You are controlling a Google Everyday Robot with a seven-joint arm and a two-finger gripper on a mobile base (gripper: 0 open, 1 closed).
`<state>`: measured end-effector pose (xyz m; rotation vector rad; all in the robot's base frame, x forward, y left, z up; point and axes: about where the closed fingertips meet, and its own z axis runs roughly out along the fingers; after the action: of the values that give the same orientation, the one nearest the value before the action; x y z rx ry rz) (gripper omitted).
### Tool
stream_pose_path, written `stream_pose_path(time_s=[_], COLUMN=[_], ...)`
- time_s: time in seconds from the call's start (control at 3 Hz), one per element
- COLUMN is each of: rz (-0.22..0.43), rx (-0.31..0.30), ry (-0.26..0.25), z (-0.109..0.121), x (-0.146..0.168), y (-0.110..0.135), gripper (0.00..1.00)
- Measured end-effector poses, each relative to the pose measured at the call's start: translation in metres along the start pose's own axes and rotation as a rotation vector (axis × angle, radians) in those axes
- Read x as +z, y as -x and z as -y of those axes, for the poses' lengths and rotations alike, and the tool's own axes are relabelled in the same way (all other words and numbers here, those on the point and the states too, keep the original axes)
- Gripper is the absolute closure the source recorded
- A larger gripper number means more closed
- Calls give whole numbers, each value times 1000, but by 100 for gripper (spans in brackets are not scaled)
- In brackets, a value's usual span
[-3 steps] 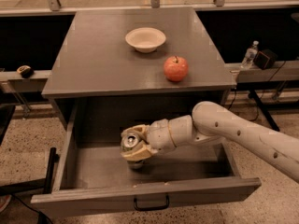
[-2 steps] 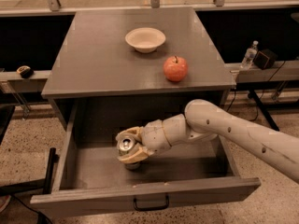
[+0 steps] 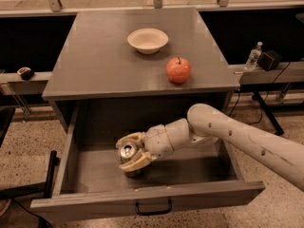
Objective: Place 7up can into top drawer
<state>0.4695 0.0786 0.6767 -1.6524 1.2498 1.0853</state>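
Note:
The top drawer (image 3: 199, 170) is pulled open below the grey cabinet top; it has a flat grey bottom, a grey front panel and a small black handle (image 3: 153, 208). My gripper (image 3: 127, 153) reaches in from the right and is opening around the 7up can (image 3: 127, 151). The can stands upright, its silver top facing up, low in the drawer at the front left of centre. Its base seems to rest on the floor. Its label is mostly covered.
A white bowl (image 3: 147, 40) and a red apple (image 3: 178, 70) sit on the cabinet top (image 3: 95, 56). A water bottle (image 3: 253, 56) and a black box (image 3: 269, 59) stand on a ledge at the right. A small dark object (image 3: 24, 72) lies on the left ledge.
My gripper with the can has moved a little to the left inside the drawer and stayed low. The bowl and apple have not moved.

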Motion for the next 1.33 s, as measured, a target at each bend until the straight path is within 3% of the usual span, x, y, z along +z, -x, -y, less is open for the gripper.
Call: stream_pose_path(time_s=[0.33, 0.67, 1.0, 1.33], rz=[0, 0, -35, -80], rx=[0, 0, -12, -23], ry=[0, 0, 31, 7], z=[0, 0, -1, 2], x=[0, 0, -3, -34], y=[0, 0, 8, 31], gripper=[12, 0, 0, 0])
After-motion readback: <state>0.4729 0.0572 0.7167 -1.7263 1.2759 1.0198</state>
